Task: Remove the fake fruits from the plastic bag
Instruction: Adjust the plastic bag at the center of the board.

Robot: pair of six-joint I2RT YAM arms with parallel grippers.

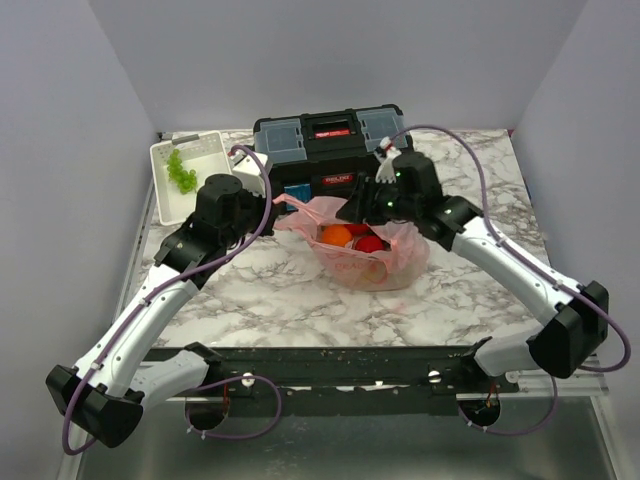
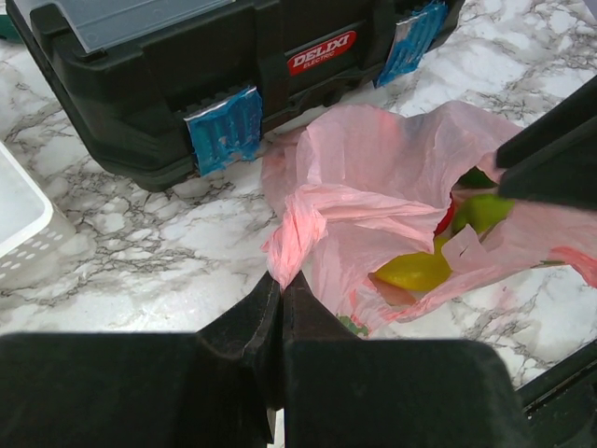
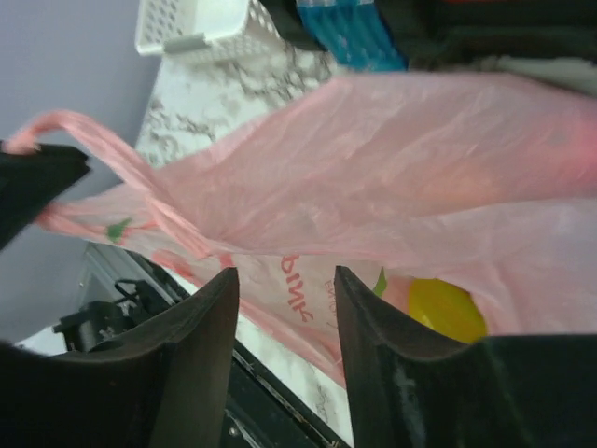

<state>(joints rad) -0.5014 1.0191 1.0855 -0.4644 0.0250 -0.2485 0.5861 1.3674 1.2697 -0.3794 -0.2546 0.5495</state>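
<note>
The pink plastic bag (image 1: 385,262) lies in front of the black toolbox with its mouth open. An orange (image 1: 335,236) and a red apple (image 1: 370,243) show inside it. My left gripper (image 1: 284,204) is shut on a twisted loop handle of the bag (image 2: 297,229), jaws pressed together at the handle's end (image 2: 282,280). A yellow lemon (image 2: 415,271) and a green apple (image 2: 485,211) show in the bag's mouth. My right gripper (image 1: 366,212) is open and empty (image 3: 284,273), just above the bag's far rim (image 3: 420,159). The lemon (image 3: 446,308) shows through the film there. No purple grapes show.
The black toolbox (image 1: 330,140) stands right behind the bag and also shows in the left wrist view (image 2: 187,75). A white slotted basket (image 1: 160,195) with a light green grape bunch (image 1: 181,170) stands at the back left. Grey walls enclose the marble table.
</note>
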